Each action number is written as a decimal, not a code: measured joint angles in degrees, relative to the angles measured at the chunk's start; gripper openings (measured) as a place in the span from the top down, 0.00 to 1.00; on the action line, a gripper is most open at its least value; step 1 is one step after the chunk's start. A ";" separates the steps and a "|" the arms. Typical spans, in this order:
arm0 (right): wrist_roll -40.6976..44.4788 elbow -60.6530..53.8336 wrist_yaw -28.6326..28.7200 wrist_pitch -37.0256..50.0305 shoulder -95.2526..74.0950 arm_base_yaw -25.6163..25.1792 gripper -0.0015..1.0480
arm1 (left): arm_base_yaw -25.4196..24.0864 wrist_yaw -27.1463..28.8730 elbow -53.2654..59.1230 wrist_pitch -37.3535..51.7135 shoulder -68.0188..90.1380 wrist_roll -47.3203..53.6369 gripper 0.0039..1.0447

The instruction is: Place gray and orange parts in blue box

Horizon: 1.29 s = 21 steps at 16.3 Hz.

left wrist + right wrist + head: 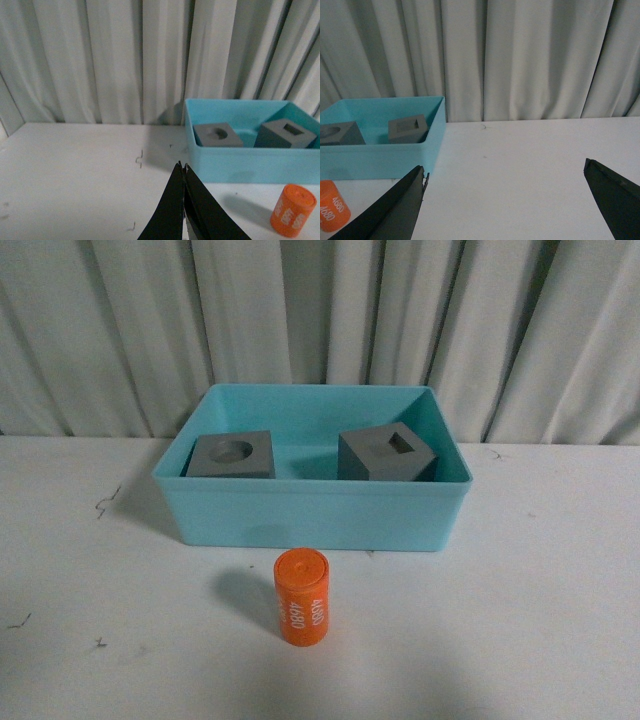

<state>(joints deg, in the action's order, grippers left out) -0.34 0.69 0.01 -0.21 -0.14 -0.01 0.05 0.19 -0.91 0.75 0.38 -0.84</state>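
Note:
The blue box (310, 515) stands in the middle of the white table. Inside it lie the gray cube with a round recess (232, 455) on the left and the gray cube with a square recess (388, 456) on the right. The orange cylinder (301, 596) with white digits stands on the table just in front of the box. Neither arm shows in the front view. My left gripper (182, 166) is shut and empty, over the table left of the box (250, 162) and the cylinder (293, 210). My right gripper (505, 167) is open and empty, right of the box (385, 160) and the cylinder (331, 206).
A pleated gray curtain (320, 320) hangs close behind the table. Small dark scratches (106, 502) mark the tabletop left of the box.

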 joint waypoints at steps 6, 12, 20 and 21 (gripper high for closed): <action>0.00 0.00 0.00 0.02 0.00 0.00 0.06 | 0.00 -0.17 0.28 -0.96 0.00 0.02 0.94; 0.00 0.00 0.00 0.02 0.00 0.00 0.06 | 0.00 -0.17 0.28 -0.96 0.00 0.02 0.25; 1.51 14.08 4.13 -0.09 -29.94 -17.77 0.06 | 0.00 -0.15 0.28 -0.98 0.00 0.04 0.06; 4.26 19.85 9.84 6.45 -38.38 -23.04 0.06 | 0.00 -0.20 0.28 -0.98 0.00 0.04 0.06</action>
<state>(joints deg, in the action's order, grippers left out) 3.92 20.53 9.85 6.24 -38.52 -23.05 0.05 -0.01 -0.62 -0.23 0.38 -0.80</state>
